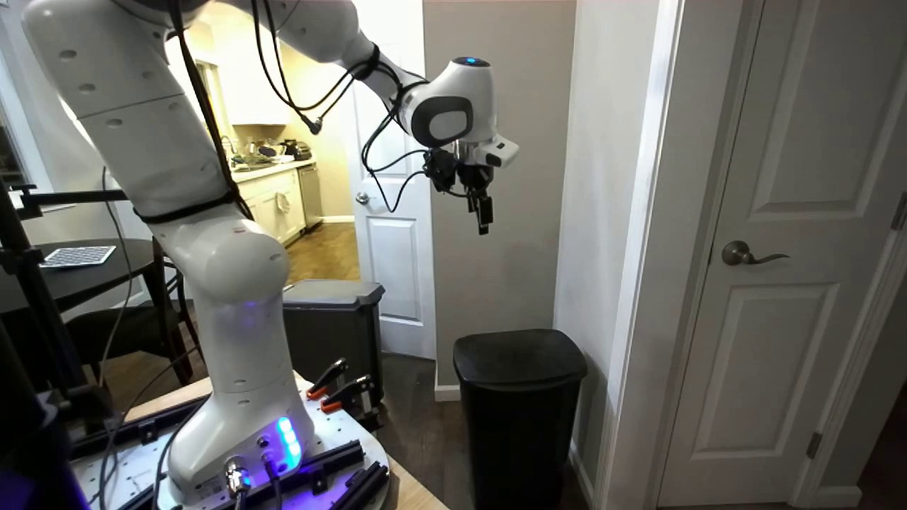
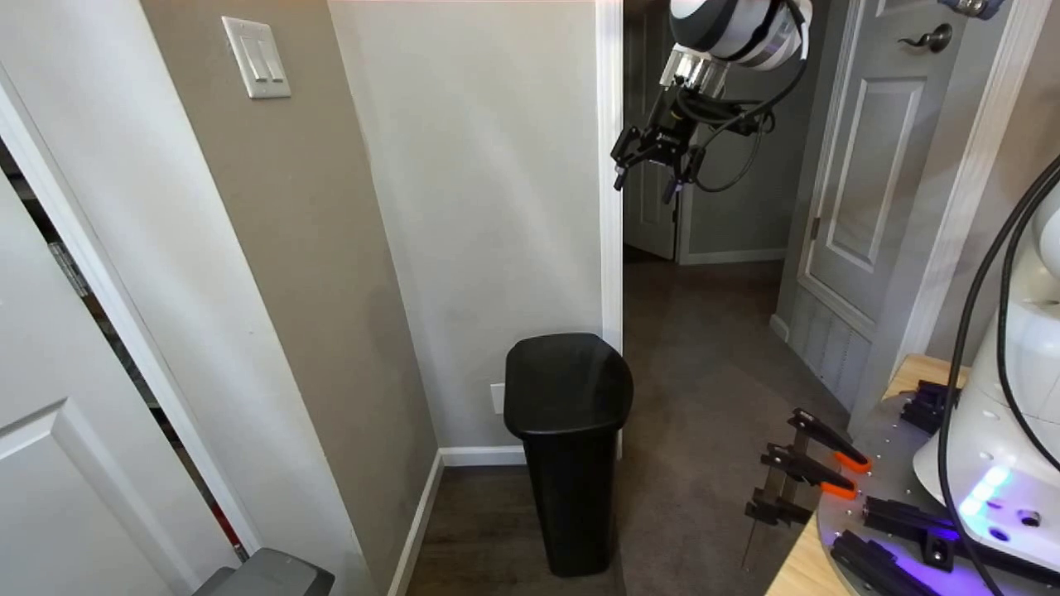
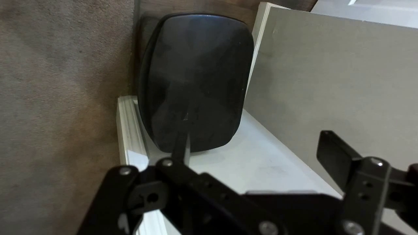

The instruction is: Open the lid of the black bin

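Note:
The black bin stands upright on the floor against the wall. It also shows in an exterior view. Its flat black lid lies closed on top, in both exterior views. In the wrist view the lid is seen from above, with one black finger overlapping its near edge in the picture. My gripper hangs in the air well above the bin, apart from it. The gripper also shows in an exterior view. Its fingers are spread wide with nothing between them in the wrist view.
A grey wall and white door trim stand close behind and beside the bin. A second, grey-topped bin stands beside the robot's base. Clamps stick out from the mounting table's edge. Cables hang from the arm.

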You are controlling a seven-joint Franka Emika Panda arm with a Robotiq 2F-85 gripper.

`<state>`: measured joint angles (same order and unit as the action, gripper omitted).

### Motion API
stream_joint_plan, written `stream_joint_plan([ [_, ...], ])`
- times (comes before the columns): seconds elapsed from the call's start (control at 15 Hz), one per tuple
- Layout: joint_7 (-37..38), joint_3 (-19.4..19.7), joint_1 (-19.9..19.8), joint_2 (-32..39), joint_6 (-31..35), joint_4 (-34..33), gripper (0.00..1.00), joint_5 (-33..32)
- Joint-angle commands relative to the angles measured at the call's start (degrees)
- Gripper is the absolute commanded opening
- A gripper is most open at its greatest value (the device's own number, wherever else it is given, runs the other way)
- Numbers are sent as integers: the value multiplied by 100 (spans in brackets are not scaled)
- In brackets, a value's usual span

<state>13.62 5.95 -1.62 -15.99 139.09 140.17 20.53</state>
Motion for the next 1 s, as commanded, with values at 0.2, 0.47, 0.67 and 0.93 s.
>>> stream_joint_plan([
  [0.2,-14,-70,-70,1,-16,-8,100,21],
  [0.47,-14,-70,-70,0,-16,-8,100,21],
  [0.67,-14,-70,-70,0,-16,-8,100,21],
  [0.93,-677,316,24,538,-207,-421,100,688],
])
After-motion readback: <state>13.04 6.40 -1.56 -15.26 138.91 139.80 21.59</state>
